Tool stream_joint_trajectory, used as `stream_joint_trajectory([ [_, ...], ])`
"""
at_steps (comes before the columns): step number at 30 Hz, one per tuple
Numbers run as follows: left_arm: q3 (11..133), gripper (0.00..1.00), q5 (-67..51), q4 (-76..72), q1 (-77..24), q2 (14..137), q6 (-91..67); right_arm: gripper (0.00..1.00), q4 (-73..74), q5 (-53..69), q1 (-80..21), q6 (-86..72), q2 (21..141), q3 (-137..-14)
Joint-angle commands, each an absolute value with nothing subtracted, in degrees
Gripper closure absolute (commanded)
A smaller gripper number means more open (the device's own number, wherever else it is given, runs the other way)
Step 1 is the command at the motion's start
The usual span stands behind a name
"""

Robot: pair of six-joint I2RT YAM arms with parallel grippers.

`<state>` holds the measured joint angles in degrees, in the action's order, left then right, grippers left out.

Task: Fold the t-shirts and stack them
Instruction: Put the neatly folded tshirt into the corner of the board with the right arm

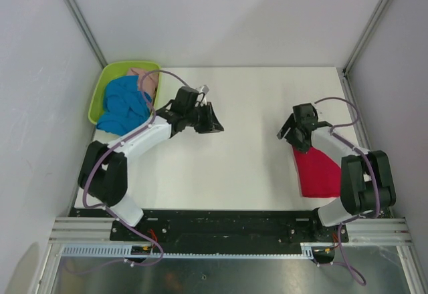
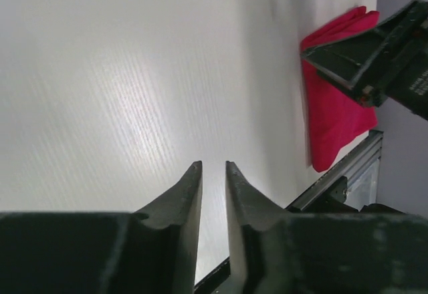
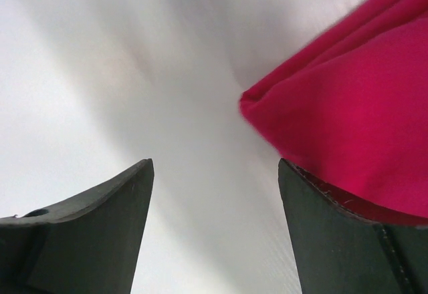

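The red t-shirt (image 1: 315, 170) lies folded on the table at the near right; it also shows in the left wrist view (image 2: 334, 117) and the right wrist view (image 3: 361, 107). The blue t-shirt (image 1: 124, 107) and the pale pink t-shirt (image 1: 144, 80) lie crumpled in the lime-green basket (image 1: 99, 93). My right gripper (image 1: 294, 137) (image 3: 214, 167) is wide open and empty, just above the table at the red shirt's far corner. My left gripper (image 1: 215, 121) (image 2: 212, 167) hovers over bare table right of the basket, jaws a narrow gap apart, holding nothing.
The white table (image 1: 247, 167) is walled on three sides. The basket stands in the far left corner. A black and aluminium rail (image 1: 227, 224) runs along the near edge. The right arm's gripper body (image 2: 381, 53) shows in the left wrist view.
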<state>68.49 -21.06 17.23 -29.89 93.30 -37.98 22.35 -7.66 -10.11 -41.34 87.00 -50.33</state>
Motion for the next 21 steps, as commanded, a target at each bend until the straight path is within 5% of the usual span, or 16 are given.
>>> stream_joint_trajectory([
  [1, 65.50, 0.66, -16.59, 16.38, -30.23, 86.86, -34.25, 0.18, 23.35, -7.25, -15.13, -37.90, 82.71, -55.96],
  [5, 61.33, 0.19, -11.51, 16.39, -30.44, 81.48, -31.85, 0.04, 20.69, -4.45, -20.91, -38.96, 80.19, -57.02],
  [7, 59.34, 0.05, -8.81, 16.43, -30.57, 79.13, -31.41, 0.01, 19.43, -4.25, -23.38, -39.40, 79.53, -57.83],
  [21, 56.80, 0.01, 1.42, 16.40, -31.02, 68.74, -29.66, 0.01, 16.56, -0.82, -26.63, -35.70, 80.80, -63.74],
])
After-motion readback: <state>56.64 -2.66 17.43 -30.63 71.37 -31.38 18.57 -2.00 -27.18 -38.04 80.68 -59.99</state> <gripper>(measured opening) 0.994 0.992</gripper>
